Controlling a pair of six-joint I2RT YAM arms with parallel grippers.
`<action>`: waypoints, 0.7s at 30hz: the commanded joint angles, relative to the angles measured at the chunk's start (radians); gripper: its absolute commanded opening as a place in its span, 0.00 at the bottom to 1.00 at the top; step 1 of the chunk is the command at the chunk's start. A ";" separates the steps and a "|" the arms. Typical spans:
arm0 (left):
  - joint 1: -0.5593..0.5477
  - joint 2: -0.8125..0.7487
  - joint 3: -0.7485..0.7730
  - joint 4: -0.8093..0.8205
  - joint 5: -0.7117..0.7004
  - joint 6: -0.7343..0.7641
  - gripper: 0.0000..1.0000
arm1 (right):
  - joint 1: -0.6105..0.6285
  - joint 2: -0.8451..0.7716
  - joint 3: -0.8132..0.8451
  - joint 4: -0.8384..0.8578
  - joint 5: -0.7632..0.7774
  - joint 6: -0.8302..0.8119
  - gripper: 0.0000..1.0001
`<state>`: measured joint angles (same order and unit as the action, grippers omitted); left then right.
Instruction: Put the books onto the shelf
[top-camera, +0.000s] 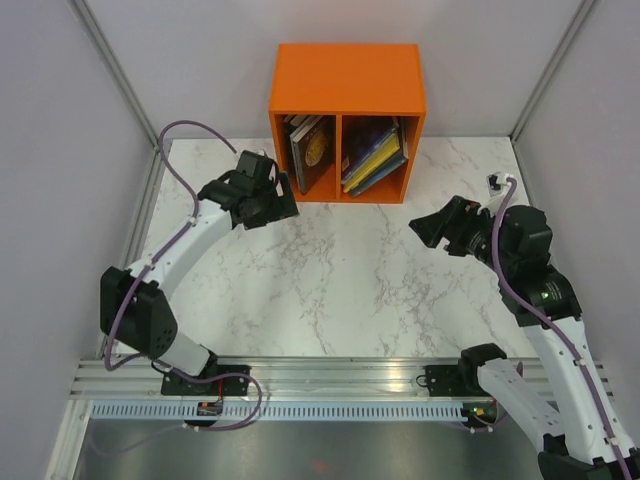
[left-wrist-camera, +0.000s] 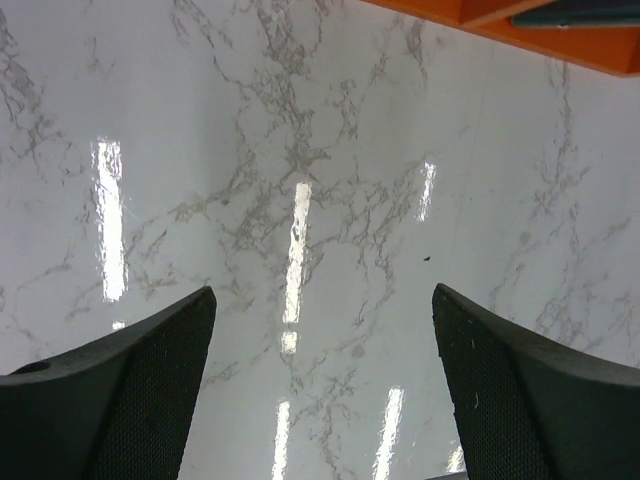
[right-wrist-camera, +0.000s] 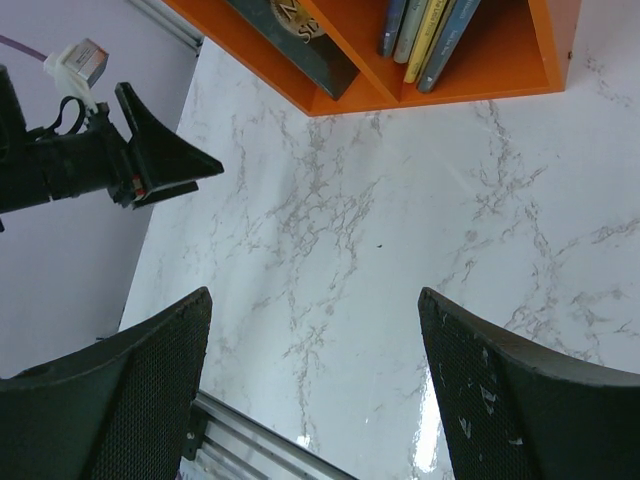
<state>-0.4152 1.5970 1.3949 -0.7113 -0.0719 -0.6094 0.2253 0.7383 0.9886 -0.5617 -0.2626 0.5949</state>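
Bench (top-camera: 340, 290): we see a glossy white top with grey marble veining.
Speck (left-wrist-camera: 427, 258): we spot one tiny dark fleck on the bench and cannot tell what it is.
Glare (left-wrist-camera: 108, 220): we note bright streaks of reflected light on the bench.
Walls (top-camera: 60, 150): we see plain pale grey panels on three sides.
Posts (top-camera: 112, 62): we see slim metal uprights at both back corners.
Rail (top-camera: 340, 372): we see a silver track along the near edge, with a slotted strip just in front of it.

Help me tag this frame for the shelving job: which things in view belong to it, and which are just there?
Belong to the job: orange shelf; books in its left compartment; books in its right compartment; left gripper, open and empty; right gripper, open and empty.
Just there: marble table; purple cable; metal rail.
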 joint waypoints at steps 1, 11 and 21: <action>-0.028 -0.177 -0.118 0.016 0.030 -0.047 0.91 | 0.000 -0.014 0.004 -0.021 -0.032 -0.030 0.87; -0.051 -0.641 -0.329 0.090 0.067 0.131 1.00 | 0.003 0.071 0.189 -0.183 -0.121 -0.012 0.93; -0.051 -1.276 -0.807 0.568 -0.075 0.332 1.00 | 0.011 -0.122 0.075 -0.161 -0.075 -0.060 0.98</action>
<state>-0.4667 0.3592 0.6571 -0.2977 -0.0814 -0.3965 0.2317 0.6712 1.1023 -0.7273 -0.3794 0.5522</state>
